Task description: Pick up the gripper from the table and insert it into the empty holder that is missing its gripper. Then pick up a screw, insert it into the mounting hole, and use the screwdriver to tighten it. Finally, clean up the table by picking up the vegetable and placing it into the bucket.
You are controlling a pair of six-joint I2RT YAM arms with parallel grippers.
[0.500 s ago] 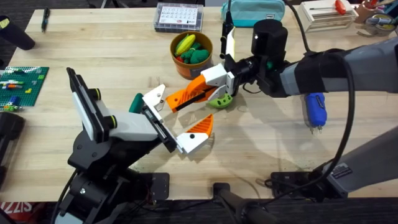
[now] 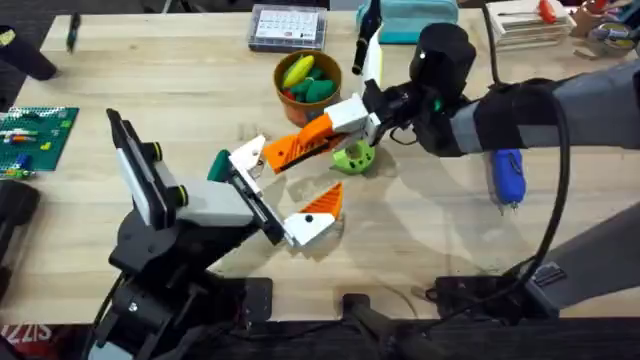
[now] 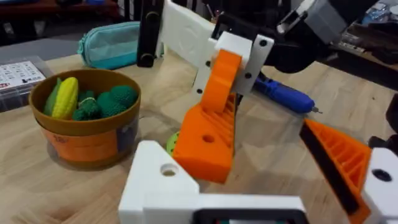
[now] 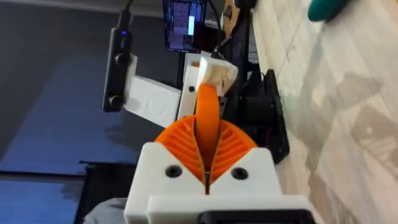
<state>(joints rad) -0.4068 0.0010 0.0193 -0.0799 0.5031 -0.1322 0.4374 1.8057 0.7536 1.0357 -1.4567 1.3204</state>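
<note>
Table [image 2: 150, 80]; green piece [image 2: 354, 157] half hidden under right end effector [image 2: 268, 152].

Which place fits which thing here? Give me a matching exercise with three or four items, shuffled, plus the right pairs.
Things:
1. bucket
2. screwdriver
3. clear compartment box
4. green Lego plate

Places:
A. at the table's left edge
B. on the table under the right arm
C. at the far edge, behind the bucket
D. mid-table, holding yellow and green toy vegetables

Pairs: 1-D, 2-B, 3-C, 4-A
</note>
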